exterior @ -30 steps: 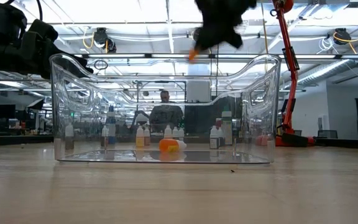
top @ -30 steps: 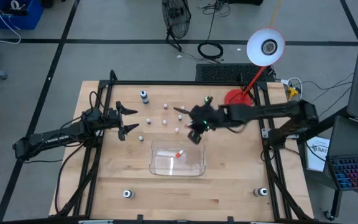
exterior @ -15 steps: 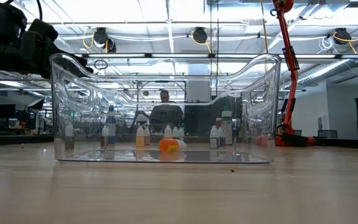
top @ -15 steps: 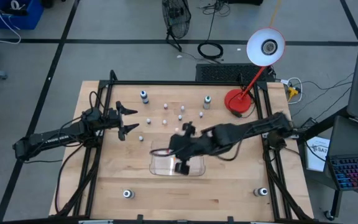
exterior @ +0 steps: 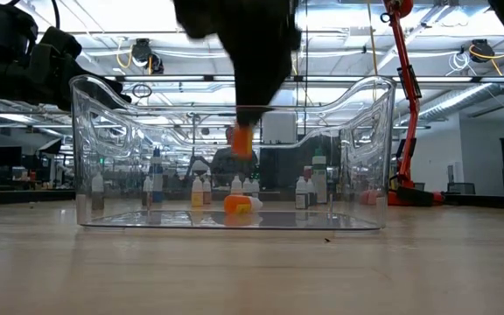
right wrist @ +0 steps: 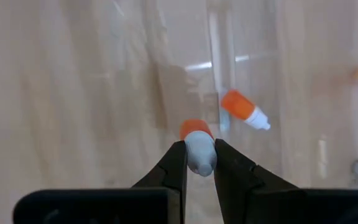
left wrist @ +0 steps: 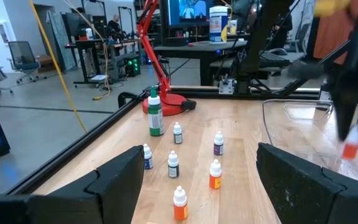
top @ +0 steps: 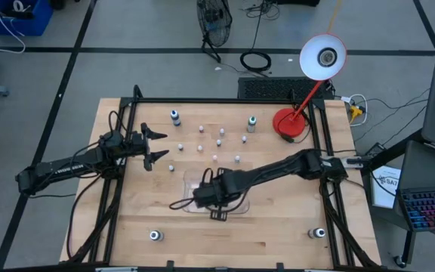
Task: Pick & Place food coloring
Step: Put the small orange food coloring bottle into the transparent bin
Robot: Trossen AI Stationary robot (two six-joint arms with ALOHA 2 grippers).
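Note:
Food coloring bottles (top: 219,141) stand loose on the far middle of the wooden table, two taller ones (top: 175,116) among them; the left wrist view shows them too (left wrist: 173,165). A clear tray (top: 242,208) sits near the table's centre, and one orange bottle (right wrist: 244,111) lies on its side on the tray floor. My right gripper (top: 204,195) hangs over the tray's middle, shut on another orange bottle (exterior: 241,140). My left gripper (top: 157,146) waits open at the far left, pointing level at the loose bottles. My right gripper pinches the small bottle by its whitish top end (right wrist: 199,157) between the two fingers. The fingers come steeply from above. The orange body (exterior: 241,142) hangs below the fingertips, about level with the tray's rim and clear of the tray floor.
A red desk lamp (top: 289,121) stands at the far right corner. Two small capped objects (top: 155,235) (top: 318,233) sit near the front edge. Black frame rails run along both sides of the table. Bare wood lies in front of the tray.
My right gripper has swung from above the loose bottles at the far centre toward the table's near-left. It has come down over the tray and tipped to point steeply down. The orange bottle has travelled with it, lifted clear.

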